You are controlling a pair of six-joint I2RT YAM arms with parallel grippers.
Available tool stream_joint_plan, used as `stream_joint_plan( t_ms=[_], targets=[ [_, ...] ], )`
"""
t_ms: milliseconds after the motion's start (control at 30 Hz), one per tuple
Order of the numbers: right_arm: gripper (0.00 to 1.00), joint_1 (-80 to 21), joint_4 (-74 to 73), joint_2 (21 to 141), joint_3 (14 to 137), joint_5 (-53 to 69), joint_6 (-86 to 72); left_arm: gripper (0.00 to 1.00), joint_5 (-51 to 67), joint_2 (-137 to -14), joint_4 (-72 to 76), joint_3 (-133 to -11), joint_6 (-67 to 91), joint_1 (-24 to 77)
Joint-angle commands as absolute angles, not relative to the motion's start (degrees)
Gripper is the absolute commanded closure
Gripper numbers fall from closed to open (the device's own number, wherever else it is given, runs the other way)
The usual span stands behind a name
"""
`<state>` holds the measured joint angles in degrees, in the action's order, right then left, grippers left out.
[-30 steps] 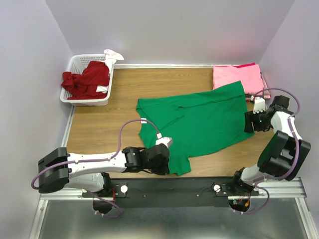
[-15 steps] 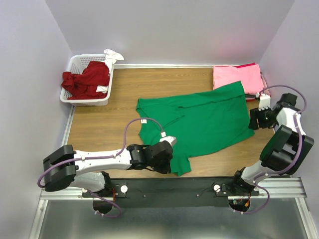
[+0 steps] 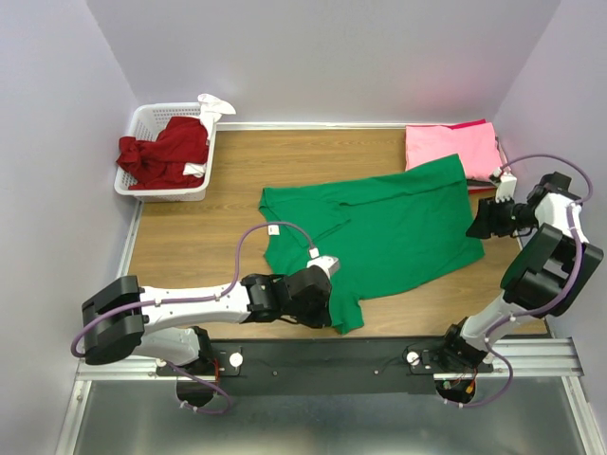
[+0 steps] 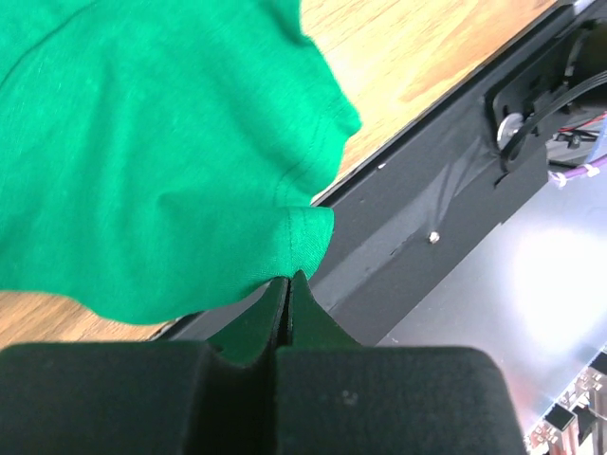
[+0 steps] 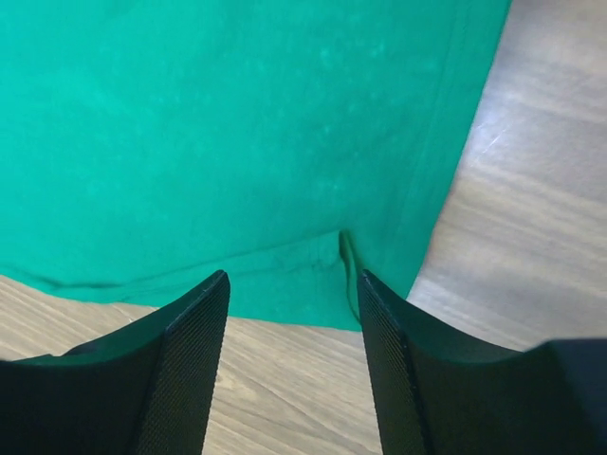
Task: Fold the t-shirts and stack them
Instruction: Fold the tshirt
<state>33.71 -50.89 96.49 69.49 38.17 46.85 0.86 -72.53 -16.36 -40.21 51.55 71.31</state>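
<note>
A bright green t-shirt (image 3: 389,227) lies spread across the middle of the wooden table. My left gripper (image 3: 332,313) is at its near corner, shut on the hem of the green t-shirt (image 4: 190,142); the cloth bunches at the closed fingertips (image 4: 287,280). My right gripper (image 3: 476,226) hovers open at the shirt's right edge. In the right wrist view a green corner (image 5: 313,275) lies just beyond the gripper (image 5: 289,284), with bare wood between the fingers. Folded pink t-shirts (image 3: 453,144) are stacked at the back right. A dark red t-shirt (image 3: 166,152) sits in the basket.
The white slotted basket (image 3: 142,121) stands at the back left with a white cloth (image 3: 213,102) over its rim. The black base rail (image 3: 332,365) runs along the table's near edge. Purple walls close in the left, back and right sides.
The right arm has swung outward to the right, and its gripper has shifted slightly back along the shirt's edge while narrowing a little. The left gripper has edged right, still holding the hem.
</note>
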Motion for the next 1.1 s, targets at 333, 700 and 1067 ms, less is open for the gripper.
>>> stream_joint_plan(
  t_ms=[333,700,1067],
  targets=[
    [0.45,27.25,-50.9,102.3,71.63,29.89,39.47,1.0,4.74,-69.08,-10.46,-38.32,45.09,70.14],
    [0.47,25.58,-45.18,102.04,67.94,16.35,36.21,1.0,5.98,-67.06,-8.88,-35.77,45.35,68.64],
    [0.51,25.58,-44.56,103.97,67.76,17.75,36.74,1.0,5.89,-65.92,-8.35,-34.98,46.93,68.73]
  ],
)
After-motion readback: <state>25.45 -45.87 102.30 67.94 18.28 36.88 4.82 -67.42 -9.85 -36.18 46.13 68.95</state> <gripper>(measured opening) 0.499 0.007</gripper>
